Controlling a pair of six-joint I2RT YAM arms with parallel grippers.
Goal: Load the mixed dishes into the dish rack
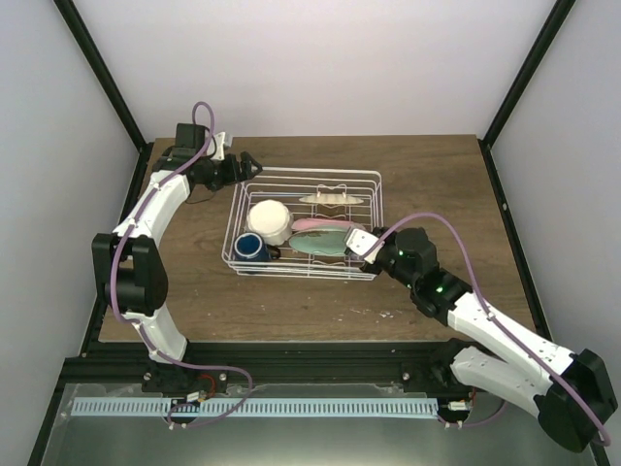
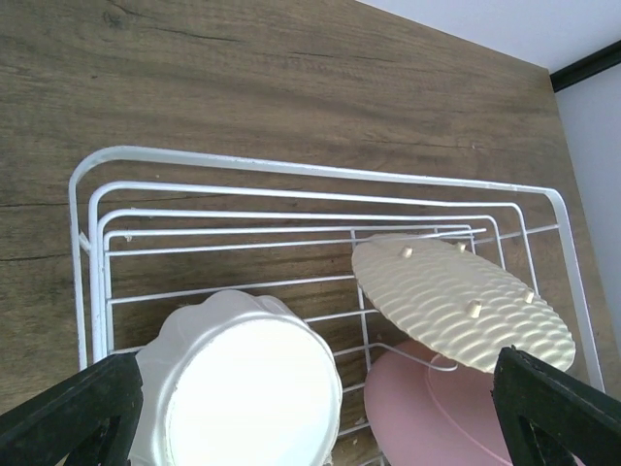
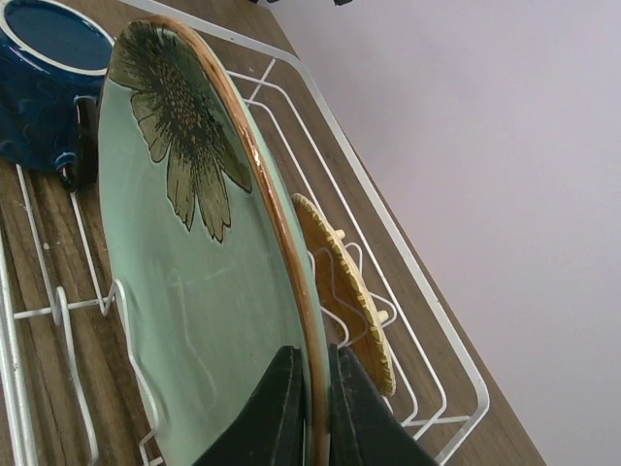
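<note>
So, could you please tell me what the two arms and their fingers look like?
Both the left arm and the right arm have white link shells with bulky black joints. A thin purple cable loops along each. The right arm shows small green lights. The fingers are matte black and wedge-shaped.

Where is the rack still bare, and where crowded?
Free: the white wire rack's back-left corner, between its rim, the cream-white bowl and the yellow-orange plate. Crowded: the front, with dark blue mug, pink plate and the pale green plate pinched by the right gripper.
</note>
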